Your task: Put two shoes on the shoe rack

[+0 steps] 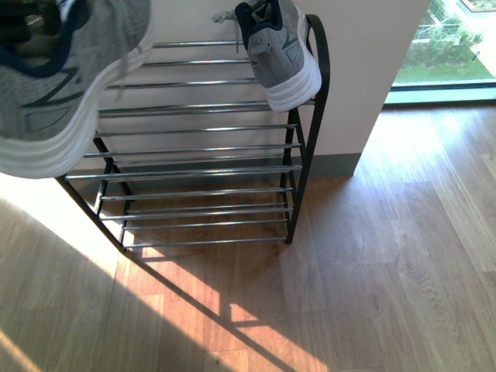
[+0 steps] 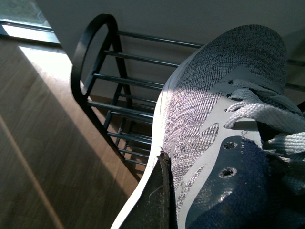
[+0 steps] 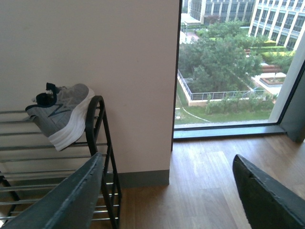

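Chrome rack bars (image 1: 194,149) behind knit sneaker (image 1: 54,85), apparently gripped.

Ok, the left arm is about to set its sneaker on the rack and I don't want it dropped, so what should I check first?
1. Grip: the left gripper has a finger against the side of the held sneaker: ok.
2. Free spot: the top tier of the shoe rack is bare to the left of the placed sneaker: ok.
3. Placed sneaker steady: it sits tilted at the tier's right end: cannot tell.
4. Right gripper open and empty: ok.
5. Held sneaker lined up over the top tier: cannot tell.
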### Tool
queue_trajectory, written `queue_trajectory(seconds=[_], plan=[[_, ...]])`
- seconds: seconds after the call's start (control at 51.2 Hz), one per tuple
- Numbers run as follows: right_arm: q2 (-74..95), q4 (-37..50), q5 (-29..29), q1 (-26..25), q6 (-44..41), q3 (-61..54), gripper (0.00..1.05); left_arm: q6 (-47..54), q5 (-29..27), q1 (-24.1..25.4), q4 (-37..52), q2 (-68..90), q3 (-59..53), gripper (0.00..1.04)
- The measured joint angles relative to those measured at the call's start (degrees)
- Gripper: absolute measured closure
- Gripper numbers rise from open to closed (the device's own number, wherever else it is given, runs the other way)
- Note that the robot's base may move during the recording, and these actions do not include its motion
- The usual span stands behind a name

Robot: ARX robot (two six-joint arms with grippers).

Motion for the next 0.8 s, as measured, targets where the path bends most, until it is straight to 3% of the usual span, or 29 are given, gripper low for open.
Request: queue_trajectory(seconds=[0.137, 0.351, 0.801], plan=[[-0.02, 0.0, -0.02, 0.0, 0.02, 0.0, 0.08, -3.02, 8.24, 0.83, 0.55, 11.34, 11.15, 1.03], [-0.02, 0.0, -0.02, 0.0, 0.02, 0.0, 0.09, -13.64, 13.97, 0.02, -1.73, 30.4, 31.8, 1.03], [-0.02, 0.0, -0.02, 0.0, 0.02, 0.0, 0.09, -22.97, 17.22, -2.84, -15.98, 55.01, 64.61, 1.03]])
